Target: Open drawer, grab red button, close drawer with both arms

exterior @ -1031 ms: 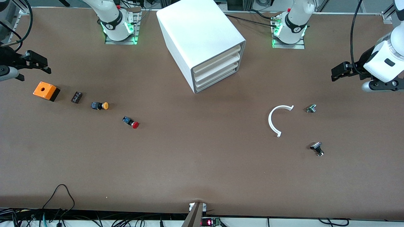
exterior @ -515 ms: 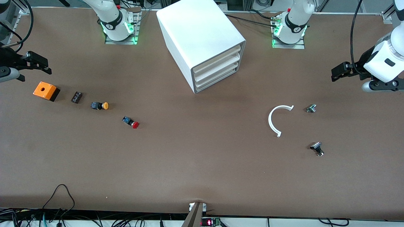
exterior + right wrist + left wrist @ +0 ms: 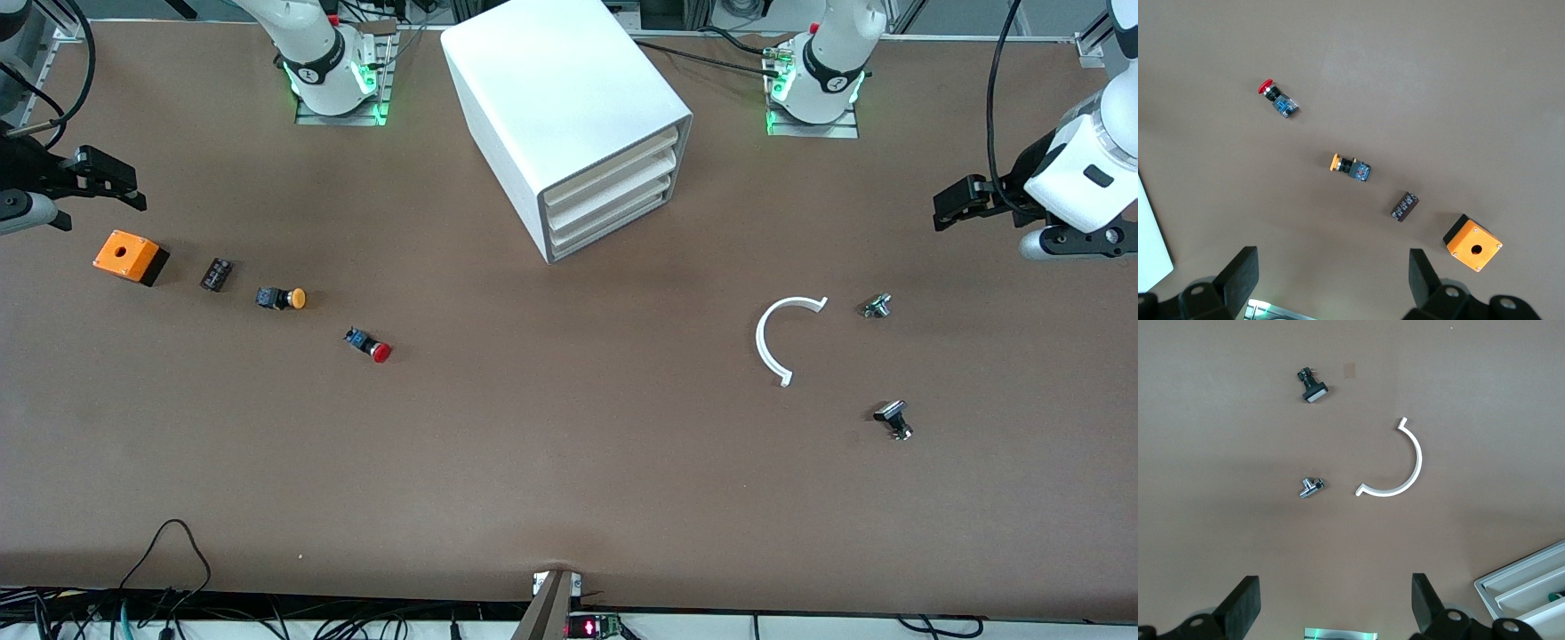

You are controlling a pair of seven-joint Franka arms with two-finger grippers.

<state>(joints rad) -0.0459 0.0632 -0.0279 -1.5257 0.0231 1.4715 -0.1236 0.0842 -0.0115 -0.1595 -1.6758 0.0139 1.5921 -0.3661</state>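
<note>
The white cabinet [image 3: 569, 107] stands between the two arm bases, all its drawers pushed in. The drawer [image 3: 613, 184] is the second cream front. The button [image 3: 372, 346] lies on its side on the brown table, red cap toward the left arm's side and slightly toward the front camera; the right wrist view shows the button [image 3: 1277, 100] too. My right gripper [image 3: 124, 191] hangs open and empty over the table at the right arm's end, close to the orange box. My left gripper [image 3: 949, 206] hangs open and empty over the left arm's end. Bare table shows between the left gripper's fingers [image 3: 1241, 607] and the right gripper's fingers [image 3: 1238, 270].
An orange box with a hole [image 3: 130, 256], a small black part [image 3: 216, 274] and an orange-capped button [image 3: 282, 298] lie in a row beside the red button. A white half-ring [image 3: 772, 342], a small metal part [image 3: 877, 306] and a black part [image 3: 893, 419] lie toward the left arm's end.
My right gripper has stayed still over the table's end. Nothing has moved.
</note>
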